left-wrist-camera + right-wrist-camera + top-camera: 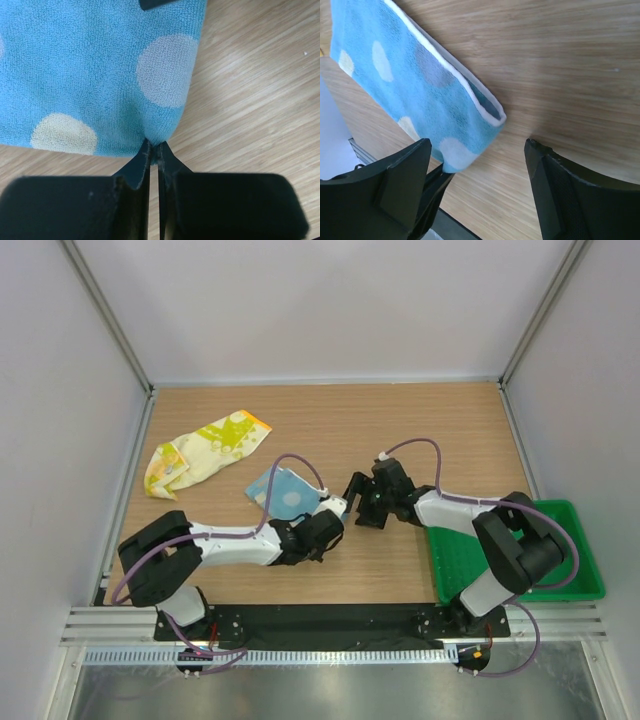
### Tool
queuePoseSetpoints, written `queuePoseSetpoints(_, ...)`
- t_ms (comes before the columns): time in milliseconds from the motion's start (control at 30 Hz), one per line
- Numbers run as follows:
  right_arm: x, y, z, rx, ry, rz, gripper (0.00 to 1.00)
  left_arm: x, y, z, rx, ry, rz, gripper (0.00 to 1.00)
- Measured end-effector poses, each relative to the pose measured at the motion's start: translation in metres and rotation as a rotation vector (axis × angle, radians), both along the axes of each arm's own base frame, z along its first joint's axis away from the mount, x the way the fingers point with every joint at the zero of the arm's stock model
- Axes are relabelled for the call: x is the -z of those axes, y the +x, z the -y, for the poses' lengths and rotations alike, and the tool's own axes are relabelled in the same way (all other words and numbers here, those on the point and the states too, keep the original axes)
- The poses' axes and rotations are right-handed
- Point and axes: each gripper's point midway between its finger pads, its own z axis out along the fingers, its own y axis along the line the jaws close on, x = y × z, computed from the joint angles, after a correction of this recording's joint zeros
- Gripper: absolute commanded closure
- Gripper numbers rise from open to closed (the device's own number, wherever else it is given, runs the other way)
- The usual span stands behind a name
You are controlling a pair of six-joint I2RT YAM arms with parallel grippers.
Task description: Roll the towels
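The light blue polka-dot towel (283,490) lies folded on the wooden table, mid-left. My left gripper (337,507) is shut on its near right corner; in the left wrist view the jaws (154,146) pinch the tip of the towel (90,65). My right gripper (362,500) is open just right of that corner. In the right wrist view the gripper (477,150) has the towel (420,95) corner by its left finger, not touching. The pale yellow towel (205,452) with green and orange patches lies crumpled at the back left.
A green plastic tray (575,585) sits at the near right, partly under the right arm. Grey walls and metal posts surround the wooden table (440,430). The two grippers are very close to each other at the table's middle.
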Motion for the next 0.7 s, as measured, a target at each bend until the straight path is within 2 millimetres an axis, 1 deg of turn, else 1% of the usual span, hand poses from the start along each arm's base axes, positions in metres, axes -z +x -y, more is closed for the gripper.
queuePoseSetpoints(33, 0.0, 0.002, -0.003, 0.003, 0.014, 0.001, 0.23, 0.0, -0.001, -0.001, 0.0, -0.001, -0.002, 1.0)
queuePoseSetpoints(100, 0.002, 0.005, -0.008, 0.003, 0.038, 0.001, 0.29, 0.0, -0.002, -0.003, 0.0, -0.007, -0.008, 1.0)
queuePoseSetpoints(133, 0.003, 0.007, -0.01, 0.005, 0.046, 0.0, 0.36, 0.0, -0.003, -0.004, 0.0, -0.01, -0.011, 0.99)
queuePoseSetpoints(167, 0.004, 0.008, -0.012, 0.003, 0.055, 0.0, 0.39, -0.001, -0.003, -0.006, 0.0, -0.014, -0.015, 1.0)
queuePoseSetpoints(200, 0.006, 0.009, -0.014, 0.006, 0.059, -0.004, 0.44, -0.001, -0.004, -0.006, 0.0, -0.017, -0.018, 1.0)
queuePoseSetpoints(267, 0.009, 0.01, -0.016, 0.004, 0.066, -0.01, 0.5, -0.001, -0.004, -0.009, -0.004, -0.022, -0.025, 1.0)
queuePoseSetpoints(300, 0.01, 0.011, -0.016, 0.005, 0.066, -0.013, 0.6, -0.001, -0.004, -0.01, -0.007, -0.025, -0.028, 0.99)
queuePoseSetpoints(367, 0.013, 0.01, -0.015, 0.003, 0.055, -0.017, 0.71, -0.002, -0.004, -0.012, -0.015, -0.034, -0.035, 1.0)
queuePoseSetpoints(400, 0.015, 0.009, -0.014, 0.004, 0.051, -0.022, 0.8, -0.002, -0.003, -0.014, -0.02, -0.038, -0.039, 1.0)
queuePoseSetpoints(467, 0.018, 0.007, -0.012, 0.005, 0.037, -0.033, 0.89, -0.003, -0.003, -0.017, -0.032, -0.046, -0.045, 1.0)
queuePoseSetpoints(500, 0.02, 0.007, -0.01, 0.009, 0.028, -0.036, 0.99, -0.003, -0.003, -0.017, -0.035, -0.049, -0.047, 1.0)
queuePoseSetpoints(700, 0.023, 0.009, 0.0, 0.011, -0.068, -0.039, 0.99, -0.01, -0.002, -0.017, -0.043, -0.077, -0.051, 1.0)
